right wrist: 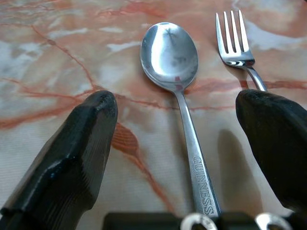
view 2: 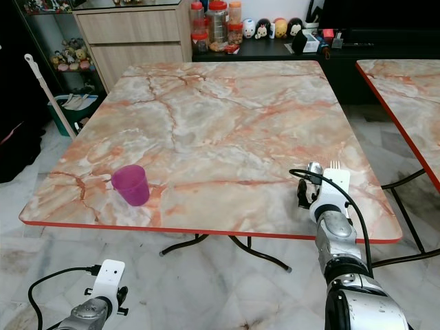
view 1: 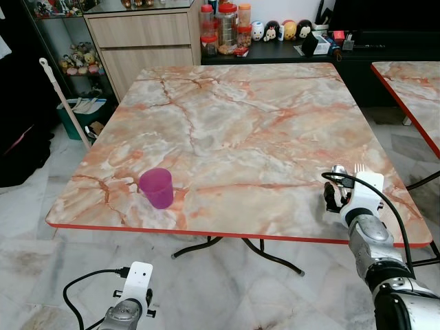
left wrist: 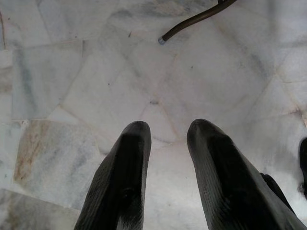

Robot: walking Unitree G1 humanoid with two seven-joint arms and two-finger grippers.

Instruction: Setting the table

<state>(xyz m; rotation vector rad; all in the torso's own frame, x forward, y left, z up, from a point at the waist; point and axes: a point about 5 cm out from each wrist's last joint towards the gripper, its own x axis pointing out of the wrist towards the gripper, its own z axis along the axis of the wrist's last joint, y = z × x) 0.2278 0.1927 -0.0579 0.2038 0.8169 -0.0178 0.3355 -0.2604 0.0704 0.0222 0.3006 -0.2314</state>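
Right wrist view: right gripper (right wrist: 177, 143) spread, released over spoon (right wrist: 170, 55), fork (right wrist: 235, 40) at its 3 o'clock; withdraw straight back without nudging either; left gripper (left wrist: 165, 167) idle, parted.

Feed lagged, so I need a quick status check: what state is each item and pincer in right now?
Purple cup: upright on the table, near its front left edge.
Spoon: lying flat, bowl up, between the open fingers.
Fork: lying flat beside the spoon.
Right pincer: open, over the cutlery.
Left pincer: open, hanging idle above the floor.
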